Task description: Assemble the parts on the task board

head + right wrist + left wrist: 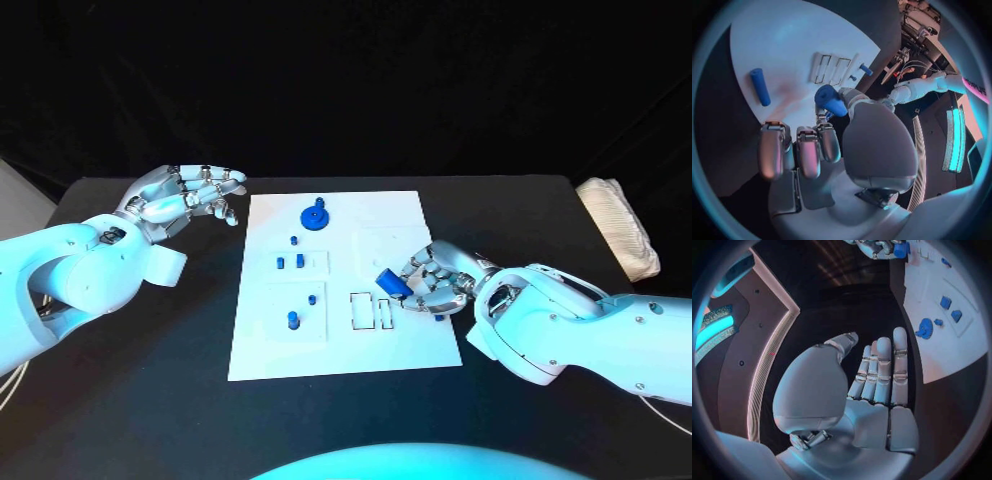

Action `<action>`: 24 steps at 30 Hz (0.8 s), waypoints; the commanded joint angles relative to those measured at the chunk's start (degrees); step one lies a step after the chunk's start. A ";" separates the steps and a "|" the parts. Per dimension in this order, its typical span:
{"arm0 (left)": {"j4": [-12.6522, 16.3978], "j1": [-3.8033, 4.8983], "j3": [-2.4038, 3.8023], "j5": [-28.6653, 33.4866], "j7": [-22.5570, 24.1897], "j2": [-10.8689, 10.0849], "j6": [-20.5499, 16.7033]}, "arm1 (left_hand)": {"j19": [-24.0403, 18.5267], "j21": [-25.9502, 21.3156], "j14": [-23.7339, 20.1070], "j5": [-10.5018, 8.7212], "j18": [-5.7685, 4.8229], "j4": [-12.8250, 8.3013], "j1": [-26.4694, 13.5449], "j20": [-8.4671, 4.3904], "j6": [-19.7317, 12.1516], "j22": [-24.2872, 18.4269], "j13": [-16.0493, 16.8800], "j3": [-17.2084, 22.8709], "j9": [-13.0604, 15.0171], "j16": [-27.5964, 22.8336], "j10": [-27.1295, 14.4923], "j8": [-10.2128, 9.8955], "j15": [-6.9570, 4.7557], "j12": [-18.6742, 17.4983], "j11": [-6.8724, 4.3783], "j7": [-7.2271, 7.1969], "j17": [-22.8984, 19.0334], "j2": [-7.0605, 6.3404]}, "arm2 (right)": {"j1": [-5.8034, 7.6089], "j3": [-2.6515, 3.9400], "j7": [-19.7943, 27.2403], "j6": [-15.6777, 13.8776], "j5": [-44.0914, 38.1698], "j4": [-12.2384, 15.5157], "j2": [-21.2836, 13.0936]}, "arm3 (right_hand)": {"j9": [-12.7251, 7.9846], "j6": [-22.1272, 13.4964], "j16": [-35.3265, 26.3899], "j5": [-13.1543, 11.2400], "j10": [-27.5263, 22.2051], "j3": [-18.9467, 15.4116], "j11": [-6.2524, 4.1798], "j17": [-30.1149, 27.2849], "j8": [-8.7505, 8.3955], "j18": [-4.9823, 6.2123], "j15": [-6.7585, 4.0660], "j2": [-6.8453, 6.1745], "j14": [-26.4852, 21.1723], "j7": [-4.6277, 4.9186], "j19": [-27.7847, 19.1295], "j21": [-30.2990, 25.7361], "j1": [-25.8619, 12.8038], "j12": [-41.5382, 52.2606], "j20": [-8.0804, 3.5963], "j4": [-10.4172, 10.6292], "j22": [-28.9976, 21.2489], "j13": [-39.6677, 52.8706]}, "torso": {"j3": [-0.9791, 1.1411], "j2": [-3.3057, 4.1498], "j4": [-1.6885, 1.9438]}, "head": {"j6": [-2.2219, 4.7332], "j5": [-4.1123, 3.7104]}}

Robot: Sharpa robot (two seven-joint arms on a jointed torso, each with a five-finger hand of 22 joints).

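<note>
Right hand [437,280] gripping blue part [387,281]

Black table [144,400], white task board [404,355] at centre, pale folded cloth [623,225] at 3 o'clock.

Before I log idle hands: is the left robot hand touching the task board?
Apart. In the head view the left robot hand hangs beside the task board, black table between them.

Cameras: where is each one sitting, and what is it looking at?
Head view: from the robot's head, down at the task board; both arms show.
Left wrist view: behind the left robot hand, beside the board.
Right wrist view: behind the right robot hand holding a blue part.
All three share the board.
</note>
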 commanded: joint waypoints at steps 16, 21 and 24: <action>0.14 0.02 0.02 0.26 0.20 0.16 1.15 | 0.07 -0.40 -0.49 0.12 0.82 0.36 0.37 0.16 -0.26 -0.07 -0.11 0.15 -0.05 0.33 -0.22 0.32 -0.11 -0.06 0.01 0.03 0.08 0.27 | -2.21 -0.14 -0.23 4.77 5.57 -2.81 6.14 | 1.58 3.59 0.34 -5.20 2.29 0.92 -0.85 14.25 4.91 -1.04 -1.03 2.41 5.77 -2.57 3.55 1.05 -10.05 1.73 -0.82 0.14 9.99 9.40 | 0.06 0.02 0.03 | -0.50 0.24; 0.13 0.02 0.02 0.26 0.17 0.15 1.18 | 0.09 -0.41 -0.50 0.15 0.82 0.36 0.48 0.16 -0.26 -0.07 -0.12 0.19 -0.06 0.34 -0.22 0.34 -0.12 -0.03 -0.01 0.02 0.09 0.33 | -2.26 -0.13 -0.29 4.50 5.56 -3.18 6.69 | 1.63 3.71 0.35 -5.16 2.50 1.07 -0.91 14.27 5.06 -1.07 -1.08 2.62 5.77 -2.67 3.59 1.19 -10.39 2.06 -0.86 0.10 10.08 9.67 | 0.09 0.03 -0.04 | -0.53 0.36; 0.13 0.02 0.02 0.26 0.15 0.16 1.20 | 0.09 -0.41 -0.50 0.15 0.82 0.36 0.48 0.16 -0.26 -0.07 -0.12 0.19 -0.06 0.34 -0.22 0.34 -0.12 -0.03 -0.01 0.02 0.09 0.33 | -2.27 -0.13 -0.35 4.25 5.40 -3.44 6.98 | 1.65 3.76 0.39 -5.14 2.56 1.14 -0.94 14.34 5.12 -1.10 -1.10 2.68 5.79 -2.70 3.63 1.31 -10.46 2.15 -0.87 0.08 10.15 9.75 | 0.08 0.06 -0.04 | -0.48 0.40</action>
